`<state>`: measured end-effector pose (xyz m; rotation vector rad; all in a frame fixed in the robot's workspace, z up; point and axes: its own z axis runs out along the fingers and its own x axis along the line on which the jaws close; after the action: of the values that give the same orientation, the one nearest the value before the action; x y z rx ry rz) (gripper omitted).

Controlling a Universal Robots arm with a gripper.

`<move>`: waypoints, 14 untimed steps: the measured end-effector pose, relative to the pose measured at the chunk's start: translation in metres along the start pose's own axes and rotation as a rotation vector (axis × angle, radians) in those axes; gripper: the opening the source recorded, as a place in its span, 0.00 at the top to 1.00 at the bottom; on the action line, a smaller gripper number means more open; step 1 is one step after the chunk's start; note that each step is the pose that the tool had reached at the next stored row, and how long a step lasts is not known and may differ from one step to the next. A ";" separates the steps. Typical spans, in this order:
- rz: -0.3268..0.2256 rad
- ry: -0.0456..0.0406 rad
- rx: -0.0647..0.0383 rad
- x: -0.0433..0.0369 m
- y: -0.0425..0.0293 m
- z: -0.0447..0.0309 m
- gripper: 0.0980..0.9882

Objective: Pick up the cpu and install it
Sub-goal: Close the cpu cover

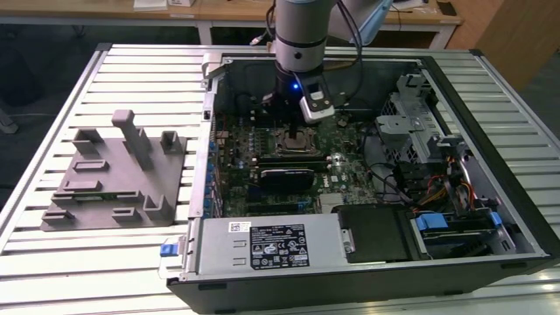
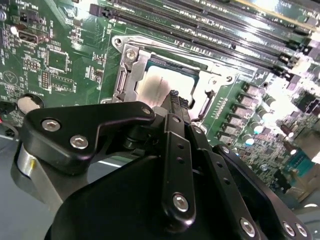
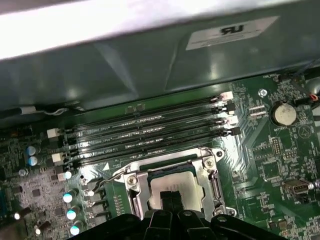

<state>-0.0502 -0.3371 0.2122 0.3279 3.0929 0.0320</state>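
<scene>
The cpu [image 2: 159, 82] lies flat in the motherboard socket [image 2: 125, 75], silvery top plate up, inside the socket's metal frame. In the first wrist view the cpu [image 3: 176, 184] sits inside the same frame [image 3: 131, 182]. My gripper [image 2: 175, 97] hangs just over the cpu, its two black fingers pressed together with nothing between them. Their tips [image 3: 170, 197] cover part of the plate's edge, and I cannot tell whether they touch it. In the exterior view the gripper [image 1: 294, 126] reaches down into the open computer case above the socket [image 1: 294, 140].
A grey plastic fixture [image 1: 114, 174] with upright posts stands on the slatted table at the exterior view's left. Inside the case are memory slots [image 3: 150, 131], a black block [image 1: 284, 176], the power supply [image 1: 262, 243] and drive cages with cables [image 1: 429, 144]. The case wall [image 3: 150, 65] is close behind the socket.
</scene>
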 end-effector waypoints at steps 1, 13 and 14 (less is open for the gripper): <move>-0.010 0.0002 0.000 0.0001 -0.0004 0.0003 0.99; -0.018 0.0004 0.000 0.0097 -0.0095 0.0045 0.99; -0.019 0.0005 0.000 0.0098 -0.0095 0.0046 0.99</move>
<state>-0.0616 -0.3443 0.2070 0.2991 3.0961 0.0316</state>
